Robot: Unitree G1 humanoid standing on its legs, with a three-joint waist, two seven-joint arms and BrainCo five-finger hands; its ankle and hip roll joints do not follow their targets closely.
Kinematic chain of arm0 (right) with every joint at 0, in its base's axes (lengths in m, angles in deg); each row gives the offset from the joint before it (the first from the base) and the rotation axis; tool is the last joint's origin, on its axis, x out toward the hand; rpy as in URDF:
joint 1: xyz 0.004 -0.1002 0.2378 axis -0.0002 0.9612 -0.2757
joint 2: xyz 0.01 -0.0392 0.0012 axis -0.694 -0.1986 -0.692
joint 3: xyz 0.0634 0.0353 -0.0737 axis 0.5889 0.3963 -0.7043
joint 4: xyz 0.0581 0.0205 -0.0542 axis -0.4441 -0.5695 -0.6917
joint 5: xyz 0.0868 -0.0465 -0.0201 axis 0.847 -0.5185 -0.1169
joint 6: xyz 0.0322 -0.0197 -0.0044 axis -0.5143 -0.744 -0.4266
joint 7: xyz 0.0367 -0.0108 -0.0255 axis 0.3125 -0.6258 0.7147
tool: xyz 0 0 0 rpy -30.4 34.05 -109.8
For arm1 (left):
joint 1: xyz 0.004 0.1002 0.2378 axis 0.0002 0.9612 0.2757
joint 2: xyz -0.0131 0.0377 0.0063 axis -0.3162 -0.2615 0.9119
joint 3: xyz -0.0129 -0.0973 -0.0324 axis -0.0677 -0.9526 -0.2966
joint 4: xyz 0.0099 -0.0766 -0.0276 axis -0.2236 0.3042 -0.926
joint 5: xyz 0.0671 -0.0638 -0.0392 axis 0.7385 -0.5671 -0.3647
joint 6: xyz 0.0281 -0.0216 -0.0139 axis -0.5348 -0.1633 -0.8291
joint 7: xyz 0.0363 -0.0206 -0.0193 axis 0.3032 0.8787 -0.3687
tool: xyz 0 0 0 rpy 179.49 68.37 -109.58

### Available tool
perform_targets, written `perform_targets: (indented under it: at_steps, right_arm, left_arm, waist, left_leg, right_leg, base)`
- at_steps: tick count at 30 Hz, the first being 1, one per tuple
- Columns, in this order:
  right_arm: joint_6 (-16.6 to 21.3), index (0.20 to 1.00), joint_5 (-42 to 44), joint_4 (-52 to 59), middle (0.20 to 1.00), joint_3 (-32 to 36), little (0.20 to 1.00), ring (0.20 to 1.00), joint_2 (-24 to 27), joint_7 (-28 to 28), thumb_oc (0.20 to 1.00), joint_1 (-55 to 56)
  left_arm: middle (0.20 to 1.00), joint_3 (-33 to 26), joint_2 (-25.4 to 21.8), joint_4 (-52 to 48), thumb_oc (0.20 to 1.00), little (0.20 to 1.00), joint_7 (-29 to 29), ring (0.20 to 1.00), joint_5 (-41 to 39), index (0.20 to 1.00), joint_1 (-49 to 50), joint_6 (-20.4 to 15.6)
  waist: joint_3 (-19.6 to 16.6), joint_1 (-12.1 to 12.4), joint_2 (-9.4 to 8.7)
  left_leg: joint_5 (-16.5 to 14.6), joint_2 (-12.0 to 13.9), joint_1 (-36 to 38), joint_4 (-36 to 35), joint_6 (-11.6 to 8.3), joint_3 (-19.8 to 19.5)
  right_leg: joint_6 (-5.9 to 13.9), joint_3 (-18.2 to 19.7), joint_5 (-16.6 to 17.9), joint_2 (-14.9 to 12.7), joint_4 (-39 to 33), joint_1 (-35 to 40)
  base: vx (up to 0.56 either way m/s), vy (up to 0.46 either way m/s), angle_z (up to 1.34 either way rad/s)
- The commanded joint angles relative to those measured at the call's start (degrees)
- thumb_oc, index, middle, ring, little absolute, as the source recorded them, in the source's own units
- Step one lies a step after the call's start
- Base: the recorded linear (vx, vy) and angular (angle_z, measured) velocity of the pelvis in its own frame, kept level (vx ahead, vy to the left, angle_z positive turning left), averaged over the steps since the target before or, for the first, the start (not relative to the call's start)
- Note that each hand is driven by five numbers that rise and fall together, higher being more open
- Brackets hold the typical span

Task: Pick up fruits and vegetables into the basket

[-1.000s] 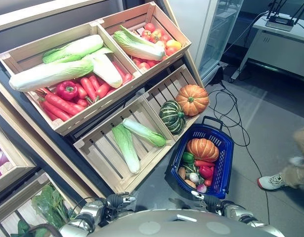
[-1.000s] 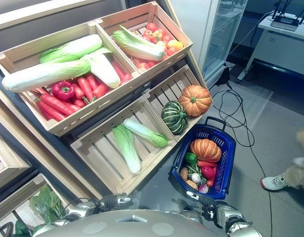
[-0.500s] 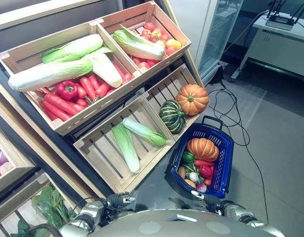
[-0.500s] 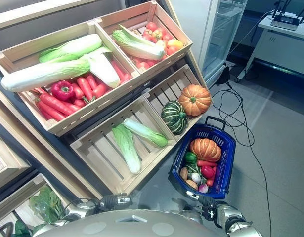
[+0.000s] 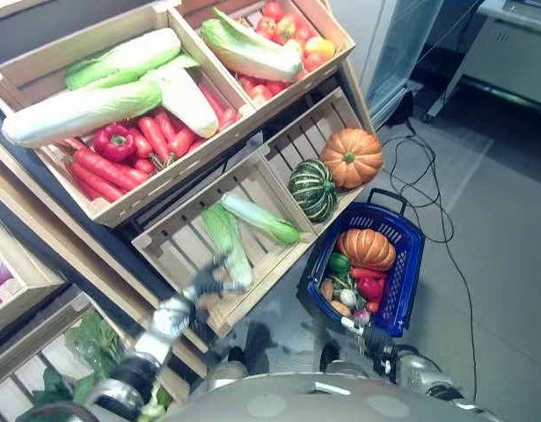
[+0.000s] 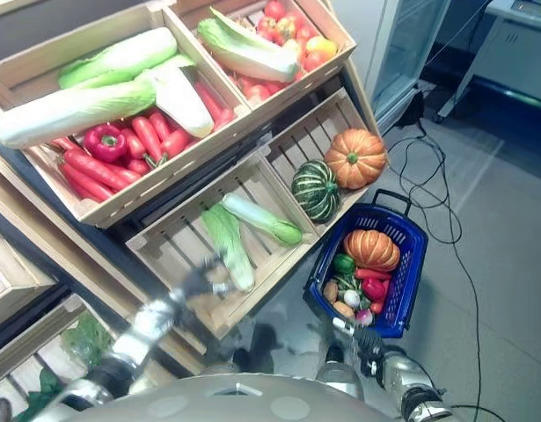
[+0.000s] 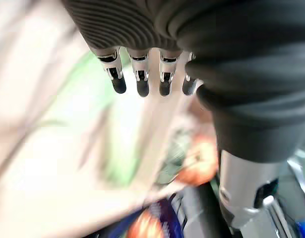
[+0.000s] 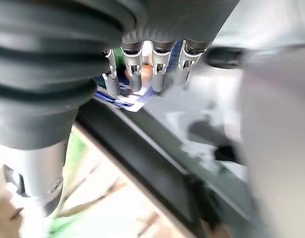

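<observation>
Blue plastic marks the basket (image 5: 402, 264) on the floor by the stand, already holding an orange pumpkin (image 5: 365, 249) and a heap of small produce. In the left eye view the big change is the left hand (image 5: 208, 281): half a second ago it sat low beside the body, and now it has risen and reached forward to the lower wooden crate (image 5: 178, 251), its fingers extended just at the near end of the pale green cabbage (image 5: 230, 251) lying there. A second cabbage (image 5: 261, 220) lies next to it. The whole picture has also shifted a little, so the head has tipped, not the stand.

From the right eye view, the right hand (image 6: 369, 341) hangs low near the basket's near end, much where it was but already moving. The person's shoe seen a second ago is gone from the floor.

Looking along the left wrist, the fingers (image 7: 140, 82) hang straight and relaxed above blurred green and pale wood, holding nothing.

Along the right wrist, the fingers (image 8: 157, 72) are likewise straight, empty, with a strip of blue basket past them.

My reading: a reach for the cabbage has begun, contact not yet made; the grasp comes next, then the carry across to the basket
</observation>
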Motion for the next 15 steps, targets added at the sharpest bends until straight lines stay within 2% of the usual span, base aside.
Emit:
perform_targets:
  at_steps: [1, 4, 5, 6, 9, 13, 15]
  right_arm:
    - [7.3, 1.0, 2.6, 6.0, 1.0, 2.5, 1.0, 1.0, 0.2, -4.9, 1.0, -1.5]
    - [9.9, 1.0, 1.1, 11.1, 1.0, 4.2, 1.0, 1.0, 0.4, -6.9, 1.0, 0.5]
    - [10.7, 1.0, 0.4, 15.2, 1.0, 5.5, 1.0, 1.0, 0.8, -7.8, 1.0, 2.2]
    - [10.8, 1.0, 0.2, 16.0, 1.0, 5.6, 1.0, 1.0, 0.9, -8.1, 1.0, 2.5]
    - [11.7, 1.0, -1.4, 21.4, 1.0, 6.9, 1.0, 1.0, 1.5, -9.8, 1.0, 4.4]
    - [12.5, 1.0, -2.9, 26.1, 1.0, 7.5, 1.0, 1.0, 3.4, -11.8, 1.0, 5.6]
    - [12.2, 1.0, -3.0, 28.2, 1.0, 7.3, 1.0, 1.0, 5.1, -12.7, 1.0, 5.5]
  left_arm:
    - [1.0, -3.4, -2.9, -4.6, 1.0, 1.0, 6.0, 1.0, 7.8, 1.0, -2.8, -8.3]
    - [1.0, -5.8, -4.6, -8.4, 1.0, 1.0, 11.2, 1.0, 12.9, 1.0, -1.7, -11.8]
    - [1.0, -7.4, -5.9, -10.7, 1.0, 1.0, 14.2, 1.0, 17.8, 1.0, -0.8, -13.9]
    - [1.0, -7.6, -6.0, -10.9, 1.0, 1.0, 14.9, 1.0, 18.3, 1.0, -0.7, -14.0]
    - [1.0, -8.3, -8.8, -13.2, 1.0, 1.0, 20.2, 1.0, 26.7, 1.0, -0.4, -15.7]
    - [1.0, -6.5, -13.3, -13.7, 1.0, 1.0, 24.9, 1.0, 33.7, 1.0, -2.7, -15.5]
    - [1.0, -3.7, -16.7, -13.0, 1.0, 1.0, 28.5, 1.0, 36.6, 1.0, -5.4, -13.5]
  waist:
    - [1.5, -0.5, -2.19]
    - [1.1, -1.2, -2.07]
    - [0.9, -1.8, -2.07]
    - [0.8, -1.9, -2.06]
    - [0.6, -3.1, -1.79]
    - [0.7, -5.2, -0.79]
    - [1.2, -6.9, 0.08]
  left_leg:
    - [-5.8, -1.9, -0.8, 0.8, 3.58, 0.2]
    - [-6.0, -1.8, -0.7, 0.6, 3.51, 0.3]
    - [-6.0, -1.5, -0.7, 0.6, 3.33, 0.5]
    - [-6.0, -1.5, -0.7, 0.6, 3.28, 0.6]
    - [-6.0, -0.9, -0.6, 0.5, 2.88, 1.0]
    - [-5.9, -0.6, -0.7, 0.7, 2.49, 1.7]
    - [-5.9, -0.5, -0.9, 1.2, 2.31, 2.2]
  right_leg:
    - [3.14, -0.2, -4.8, -3.7, 4.1, 0.2]
    - [3.4, 0.2, -4.9, -3.9, 4.1, 0.2]
    - [3.63, 0.5, -5.1, -4.2, 4.3, 0.2]
    - [3.67, 0.5, -5.2, -4.2, 4.4, 0.1]
    - [3.96, 0.8, -5.7, -4.6, 5.3, -0.3]
    - [4.24, 1.6, -6.5, -5.4, 7.3, -1.8]
    - [4.23, 2.5, -7.0, -5.7, 8.8, -3.2]
  base:
    - [0.05, -0.004, -0.01]
    - [0.08, -0.023, -0.03]
    - [0.1, -0.028, -0.04]
    - [0.09, -0.031, -0.07]
    - [0.07, -0.014, -0.11]
    - [0.11, 0.029, -0.08]
    - [0.08, 0.068, -0.11]
